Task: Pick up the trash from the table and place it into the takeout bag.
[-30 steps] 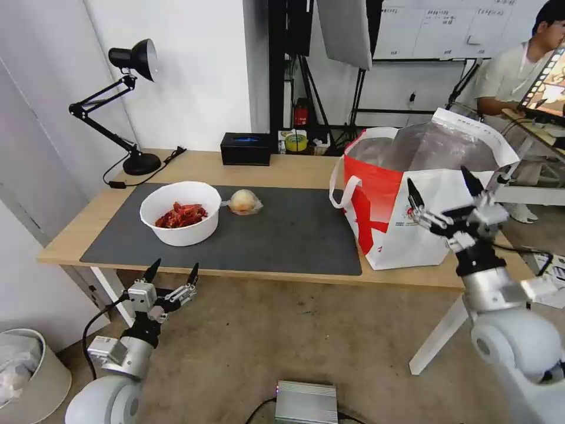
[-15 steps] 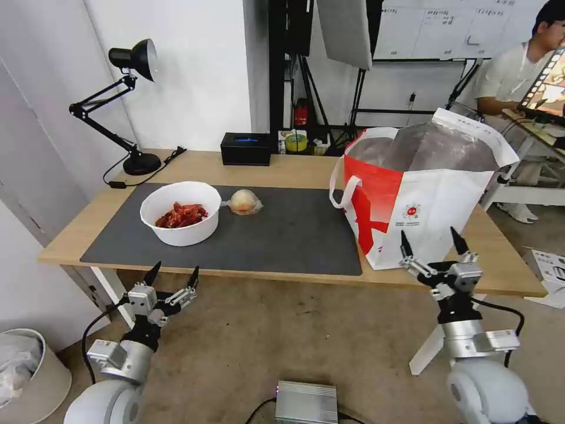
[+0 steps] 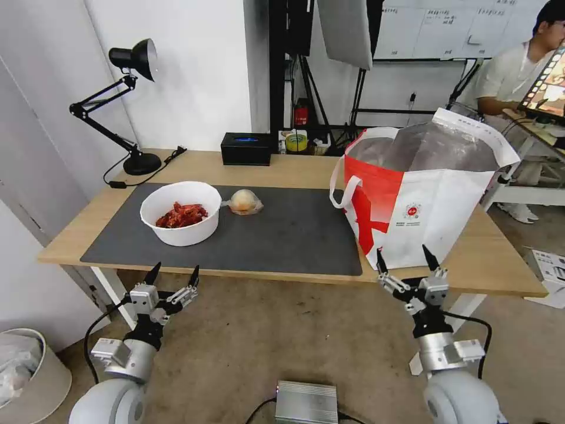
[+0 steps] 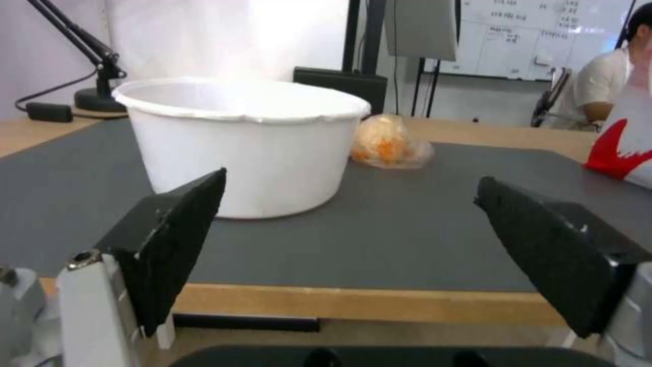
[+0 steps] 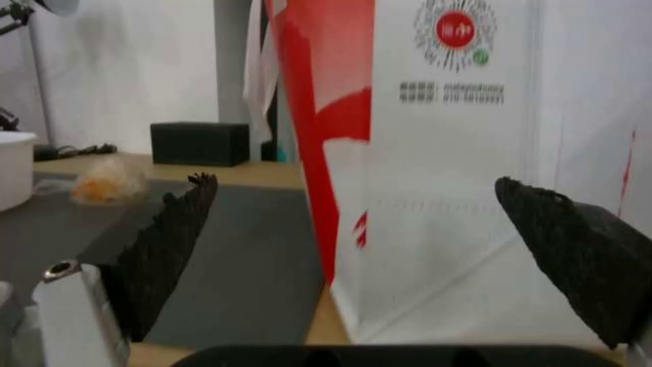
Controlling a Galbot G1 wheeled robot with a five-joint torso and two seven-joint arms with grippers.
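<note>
A white bowl of red shells [image 3: 180, 212] [image 4: 244, 142] stands on the left part of the dark grey mat [image 3: 282, 235] of the light-wood table [image 3: 294, 168]. Just right of the bowl lies a plastic-wrapped tan lump [image 3: 244, 202] [image 4: 388, 148] [image 5: 105, 184]. The white and red takeout bag [image 3: 424, 200] [image 5: 435, 168] stands open at the table's right end, foil lining showing. My left gripper [image 3: 173, 273] [image 4: 346, 224] is held open just short of the table's front edge, in front of the bowl. In front of the bag, my right gripper [image 3: 405, 259] [image 5: 353, 229] is open and empty.
A black box [image 3: 246, 148] [image 5: 199, 143] and a black desk lamp [image 3: 126, 106] stand along the table's back edge. A grey metal box [image 3: 306, 402] lies on the floor between my arms, and a pale bin [image 3: 29, 377] stands at the lower left.
My right gripper has come down and leftward from in front of the bag's upper face to in front of its lower face. The left arm has stayed put.
</note>
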